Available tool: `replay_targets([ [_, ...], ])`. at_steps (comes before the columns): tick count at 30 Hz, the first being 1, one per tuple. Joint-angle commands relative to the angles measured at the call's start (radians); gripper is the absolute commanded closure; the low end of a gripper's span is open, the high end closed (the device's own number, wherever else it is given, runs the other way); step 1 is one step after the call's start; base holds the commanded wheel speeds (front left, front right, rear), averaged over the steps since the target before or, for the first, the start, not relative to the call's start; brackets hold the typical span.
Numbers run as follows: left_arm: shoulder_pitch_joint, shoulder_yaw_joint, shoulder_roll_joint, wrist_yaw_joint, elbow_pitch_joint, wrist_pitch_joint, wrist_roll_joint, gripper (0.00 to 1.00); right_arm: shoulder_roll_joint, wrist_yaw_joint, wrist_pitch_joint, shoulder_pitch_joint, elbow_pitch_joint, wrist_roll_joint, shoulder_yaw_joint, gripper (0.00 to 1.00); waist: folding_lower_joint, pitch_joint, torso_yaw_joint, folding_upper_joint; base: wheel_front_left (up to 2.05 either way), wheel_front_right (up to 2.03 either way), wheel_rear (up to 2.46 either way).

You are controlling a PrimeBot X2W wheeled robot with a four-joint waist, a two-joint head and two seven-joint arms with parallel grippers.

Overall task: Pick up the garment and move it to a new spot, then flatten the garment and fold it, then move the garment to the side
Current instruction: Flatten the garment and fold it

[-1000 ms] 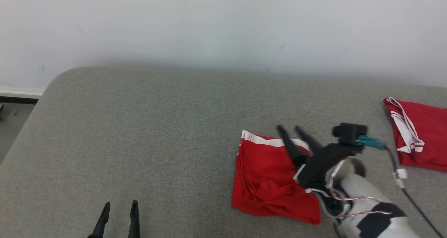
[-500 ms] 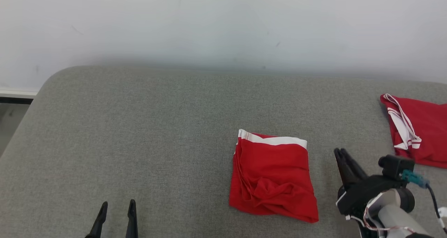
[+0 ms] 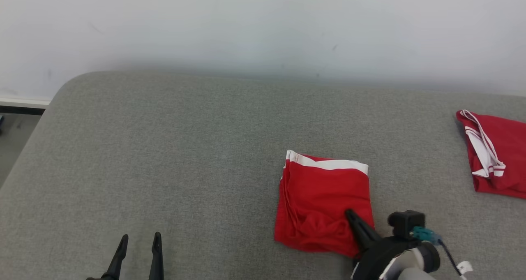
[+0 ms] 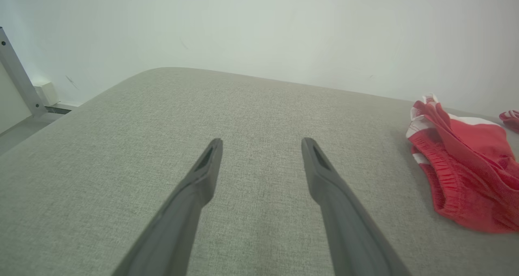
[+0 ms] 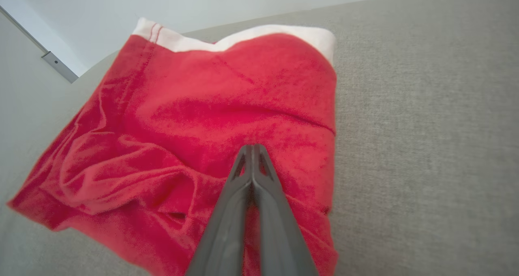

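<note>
The garment (image 3: pixel 324 202) is a red piece with a white band along its far edge, folded into a rough square on the grey cushioned surface (image 3: pixel 185 148). My right gripper (image 3: pixel 349 212) is shut, and its joined fingertips rest over the garment's near right part. In the right wrist view the garment (image 5: pixel 227 105) spreads under the right gripper (image 5: pixel 252 147), with no cloth pinched between the fingers. My left gripper (image 3: pixel 139 239) stands open and empty at the lower left. The left wrist view shows the left gripper (image 4: pixel 261 142) above bare surface, with the garment (image 4: pixel 466 174) far to its right.
A second red and white garment (image 3: pixel 497 152) lies at the surface's right end, also glimpsed as a red garment edge (image 4: pixel 511 117). A pale wall (image 3: pixel 263 25) backs the surface. The surface's rounded left end drops to the floor (image 3: pixel 12 136).
My right gripper went from open to shut. It left the garment's far right part, swung off to the right, then came back over the near right part. The left gripper stayed put.
</note>
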Motion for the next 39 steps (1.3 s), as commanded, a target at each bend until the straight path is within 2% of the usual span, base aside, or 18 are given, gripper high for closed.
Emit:
replay_targets([
  [1, -0.012, -0.001, -0.001, 0.001, 0.001, -0.003, 0.001, 0.0, 0.018, -0.002, -0.008, -0.001, 0.004, -0.009, 0.017, 1.0, 0.0, -0.002, 0.013, -0.0001, 0.0, 0.0, 0.0],
  [18, 0.003, -0.002, -0.001, 0.001, 0.008, -0.003, -0.002, 0.0, 0.15, -0.002, -0.008, 0.051, -0.078, 0.009, 0.156, 1.0, 0.0, -0.016, 0.031, -0.0001, 0.0, 0.0, 0.0],
  [22, 0.011, 0.0, -0.001, 0.001, 0.008, -0.003, 0.0, 0.0, 0.146, -0.002, -0.008, 0.047, -0.115, -0.014, 0.141, 1.0, 0.0, -0.026, 0.017, -0.0001, 0.0, 0.0, 0.0],
  [26, 0.028, 0.01, -0.001, 0.001, 0.0, -0.003, 0.007, 0.0, 0.111, -0.002, -0.008, 0.068, -0.195, -0.053, 0.045, 1.0, 0.0, -0.04, -0.01, -0.0001, 0.0, 0.0, 0.0],
  [33, 0.046, 0.037, -0.001, 0.001, -0.012, -0.003, 0.015, 0.0, 0.059, -0.002, -0.006, 0.153, -0.336, -0.209, -0.259, 1.0, 0.0, -0.051, -0.066, -0.0001, 0.0, 0.0, 0.0],
  [39, 0.044, 0.04, -0.001, 0.002, -0.023, -0.003, 0.023, 0.0, 0.08, -0.002, -0.006, 0.281, -0.466, -0.37, -0.502, 1.0, 0.0, -0.055, -0.099, -0.0001, 0.0, 0.0, 0.0],
])
